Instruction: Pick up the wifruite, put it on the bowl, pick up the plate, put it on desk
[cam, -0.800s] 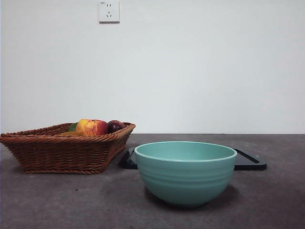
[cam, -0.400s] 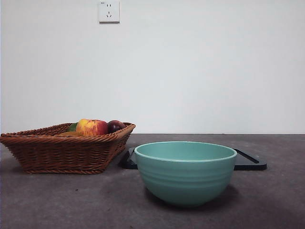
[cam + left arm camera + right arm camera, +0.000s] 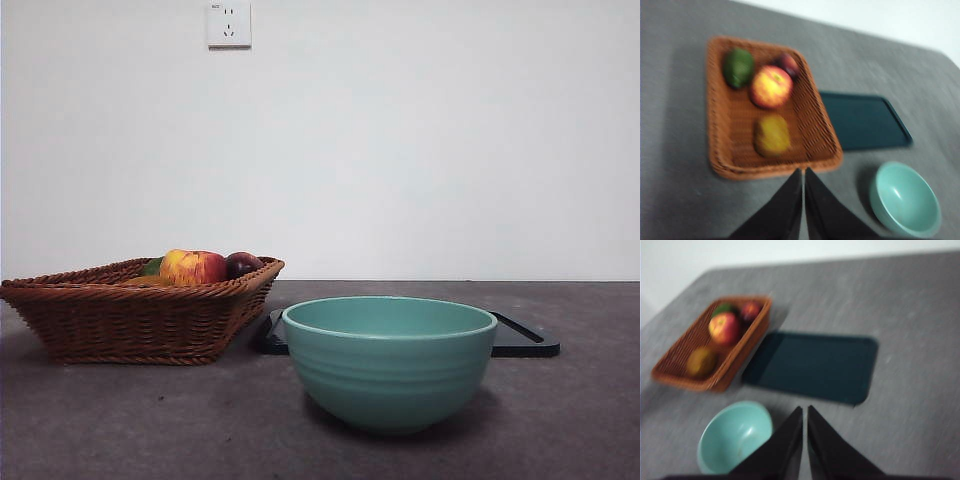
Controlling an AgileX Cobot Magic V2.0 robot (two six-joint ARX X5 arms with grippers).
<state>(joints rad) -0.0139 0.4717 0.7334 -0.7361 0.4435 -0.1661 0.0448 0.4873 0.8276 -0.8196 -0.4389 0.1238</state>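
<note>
The wifruite (image 3: 772, 135) is a small orange-brown oval fruit lying in the brown wicker basket (image 3: 720, 150); it also shows in the right wrist view (image 3: 701, 361). The teal bowl (image 3: 389, 360) stands empty on the desk (image 3: 120, 420), in front of a flat dark plate (image 3: 525, 340). The bowl (image 3: 905, 199) and plate (image 3: 862, 121) show in the left wrist view, and the bowl (image 3: 734, 436) and plate (image 3: 812, 365) in the right wrist view. My left gripper (image 3: 803, 172) is shut, high up and short of the basket. My right gripper (image 3: 805, 410) is shut, high up and short of the plate.
The basket (image 3: 130, 315) stands at the left and also holds a red-yellow apple (image 3: 193, 267), a dark plum (image 3: 242, 263) and a green fruit (image 3: 738, 67). A white wall with a socket (image 3: 228, 23) stands behind the desk.
</note>
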